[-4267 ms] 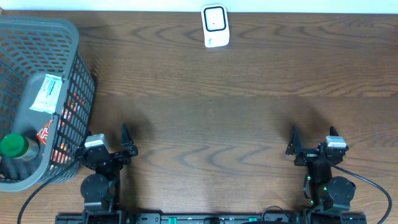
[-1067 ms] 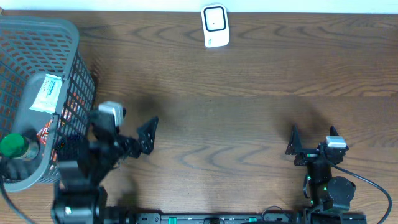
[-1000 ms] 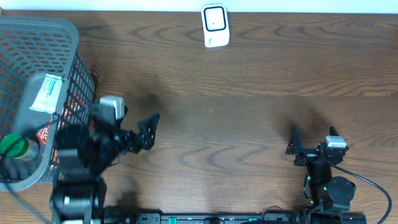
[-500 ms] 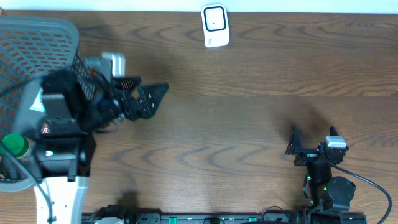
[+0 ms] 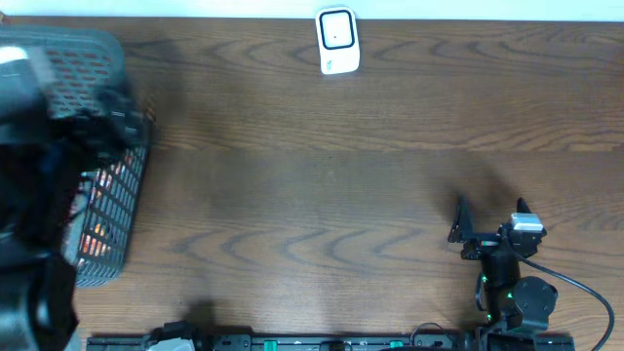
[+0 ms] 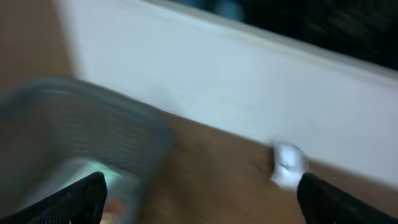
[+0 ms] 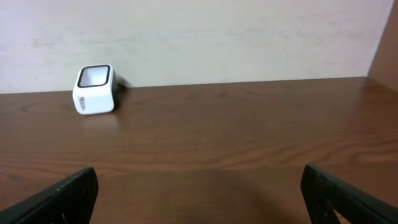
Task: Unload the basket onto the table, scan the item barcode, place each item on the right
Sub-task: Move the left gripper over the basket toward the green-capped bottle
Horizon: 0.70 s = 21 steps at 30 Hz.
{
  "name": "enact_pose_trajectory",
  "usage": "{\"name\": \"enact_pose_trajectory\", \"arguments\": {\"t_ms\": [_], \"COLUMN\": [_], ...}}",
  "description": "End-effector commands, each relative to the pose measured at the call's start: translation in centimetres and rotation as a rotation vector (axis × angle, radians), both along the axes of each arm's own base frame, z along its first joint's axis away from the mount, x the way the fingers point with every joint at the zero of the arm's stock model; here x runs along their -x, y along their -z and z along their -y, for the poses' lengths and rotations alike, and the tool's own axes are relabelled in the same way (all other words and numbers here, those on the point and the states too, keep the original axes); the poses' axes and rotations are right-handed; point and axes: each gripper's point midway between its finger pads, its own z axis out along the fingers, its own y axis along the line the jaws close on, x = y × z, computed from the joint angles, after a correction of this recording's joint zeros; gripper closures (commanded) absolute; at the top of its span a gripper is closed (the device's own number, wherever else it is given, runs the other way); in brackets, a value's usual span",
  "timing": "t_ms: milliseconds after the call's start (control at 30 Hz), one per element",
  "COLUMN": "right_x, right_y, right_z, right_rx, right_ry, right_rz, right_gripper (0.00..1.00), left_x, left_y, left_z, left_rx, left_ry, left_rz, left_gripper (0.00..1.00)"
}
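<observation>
**Operator:** Checking status: how much of the scan is complete?

**Technician:** None that shows. No item is held, and nothing stands in front of the barcode scanner, which sits alone at the far edge of the table. By my judgement, picking an item, carrying it to the scanner and presenting its barcode all remain.

**Operator:** Where is the item?

**Technician:** Inside the grey mesh basket at the left end of the table. Red and orange packaging shows through the mesh. The left wrist view shows a pale shape in the basket, too blurred to name.

**Operator:** State the pose of each arm.

**Technician:** The left arm is raised over the basket, motion-blurred, covering most of it from above. The left gripper has its jaws spread wide with nothing between them. It points toward the back wall, with the basket to its left and the scanner to its right. The right gripper rests near the front edge on the right. Its jaws are likewise wide apart and empty, and it faces the scanner from well apart.
</observation>
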Motion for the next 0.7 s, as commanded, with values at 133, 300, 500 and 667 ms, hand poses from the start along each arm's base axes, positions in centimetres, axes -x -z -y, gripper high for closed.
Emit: {"name": "enact_pose_trajectory", "arguments": {"t_ms": [133,300,500,667], "right_x": [0.0,0.0,0.0,0.0], "right_y": [0.0,0.0,0.0,0.0], "right_z": [-0.2,-0.2,-0.2,-0.2], "right_rx": [-0.012,-0.012,-0.012,-0.012], "right_ry": [-0.008,-0.008,-0.008,-0.008], "right_rz": [0.002,0.002,0.002,0.002], "right_gripper": [0.01,0.01,0.01,0.01], "left_x": [1.1,0.9,1.5,2.4], "left_y": [1.4,7.6,13.9,17.7], "left_z": [-11.6,-18.0,-22.8,-24.8], "left_rx": [0.098,0.208,0.279,0.280], "left_ry": [-0.490,-0.677,-0.774,-0.772], "left_rz": [-0.062,-0.259,-0.465,-0.611], "left_gripper": [0.02,0.02,0.02,0.02]}}
